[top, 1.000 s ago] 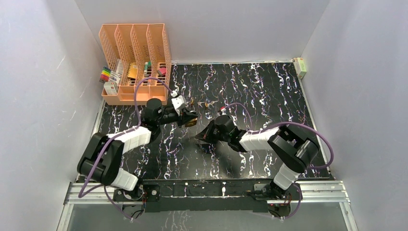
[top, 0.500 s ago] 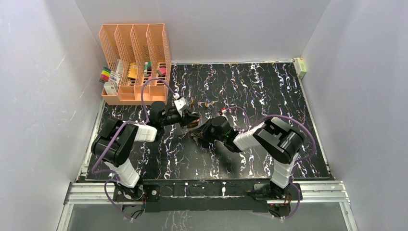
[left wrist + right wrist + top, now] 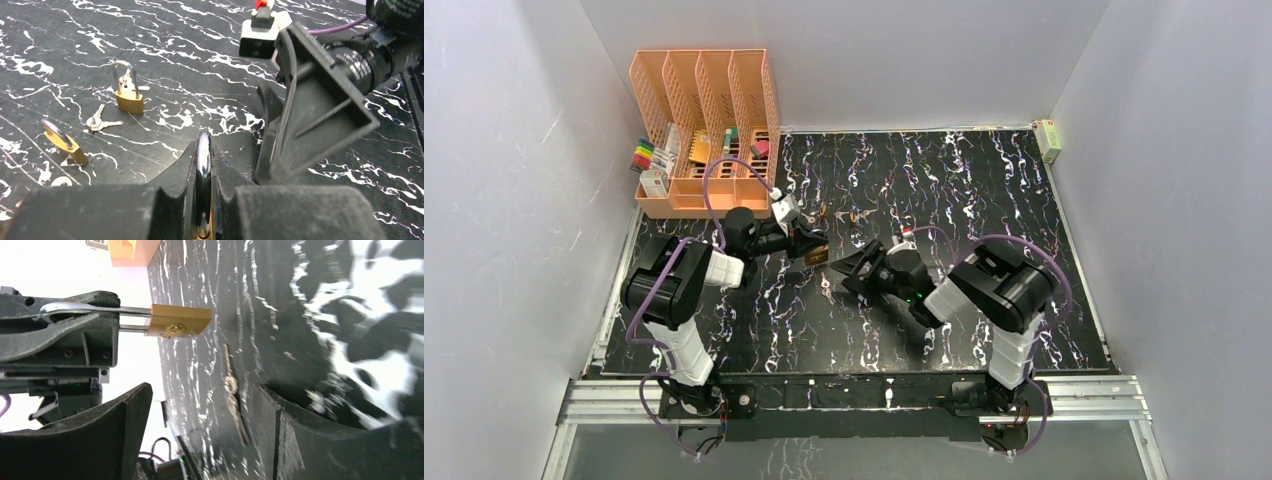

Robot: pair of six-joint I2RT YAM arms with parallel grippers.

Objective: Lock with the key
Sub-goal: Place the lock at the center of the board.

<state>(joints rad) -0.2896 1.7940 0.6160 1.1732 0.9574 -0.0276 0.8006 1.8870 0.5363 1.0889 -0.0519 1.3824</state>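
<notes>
A brass padlock (image 3: 820, 253) hangs off the mat with my left gripper (image 3: 808, 246) shut on its steel shackle (image 3: 203, 185). In the right wrist view the padlock's body (image 3: 178, 321) sticks out sideways from the left fingers (image 3: 65, 335), keyhole end towards me. The key (image 3: 232, 396) lies flat on the black marbled mat (image 3: 944, 190), just below the padlock, also in the top view (image 3: 826, 289). My right gripper (image 3: 848, 268) is open right beside the key, its fingers (image 3: 105, 435) spread wide with nothing between them.
Two other brass padlocks (image 3: 128, 96) (image 3: 64, 143) and a spare bunch of keys (image 3: 101, 122) lie on the mat behind the grippers. An orange file organiser (image 3: 706, 125) with markers (image 3: 648, 157) stands at the back left. A small box (image 3: 1050, 139) sits at the back right.
My right gripper has opened and the key now lies on the mat. The right gripper has drawn back slightly to the right. The left gripper keeps hold of the padlock.
</notes>
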